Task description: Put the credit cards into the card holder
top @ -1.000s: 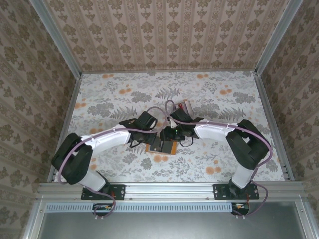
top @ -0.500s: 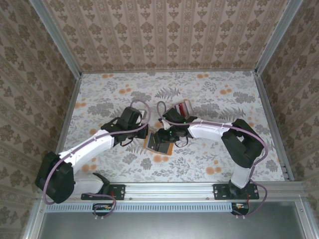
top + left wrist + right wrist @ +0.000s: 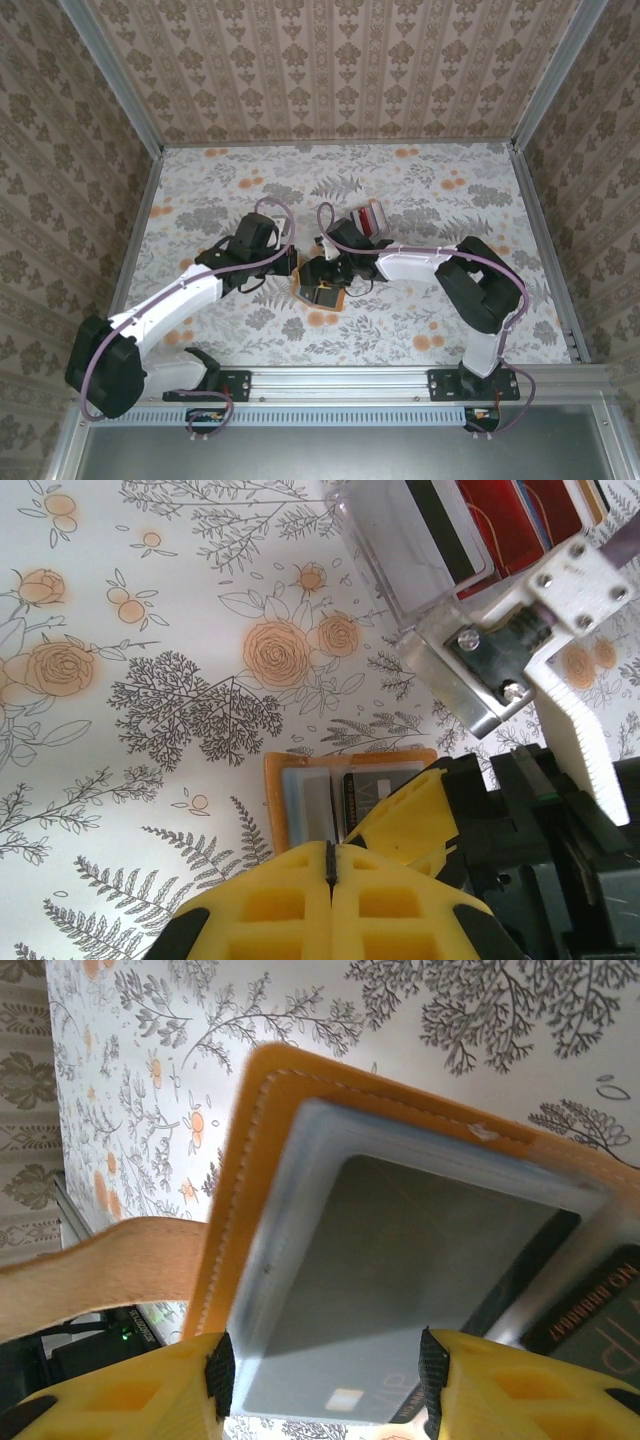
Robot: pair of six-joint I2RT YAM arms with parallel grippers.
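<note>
The card holder [image 3: 338, 298] lies flat near the middle of the bench [image 3: 450, 190], a little toward the near edge, with the right claw [image 3: 325, 1385] low over it. This claw's yellow fingers [image 3: 130, 1400] stand parted about halfway. The near end of a grey card [image 3: 380, 1270] sits between them, tucked inside the holder's orange stitched rim. Whether the pads press on the card's edges cannot be told. Beside the grey card, still within the holder, lies a dark card [image 3: 600, 1310] with pale lettering. The left claw [image 3: 330, 870] hangs just left of the holder, its two yellow fingers closed tight together with nothing between them. From its wrist view the holder's orange corner [image 3: 276, 810] shows just beyond the fingertips. The grey card [image 3: 308, 802] and the dark card [image 3: 372, 790] lie side by side inside it. Farther toward the far edge and slightly right of the holder, the other credit cards [image 3: 372, 215], red, white and grey, stand in a clear case [image 3: 400, 560], apart from both claws.
</note>
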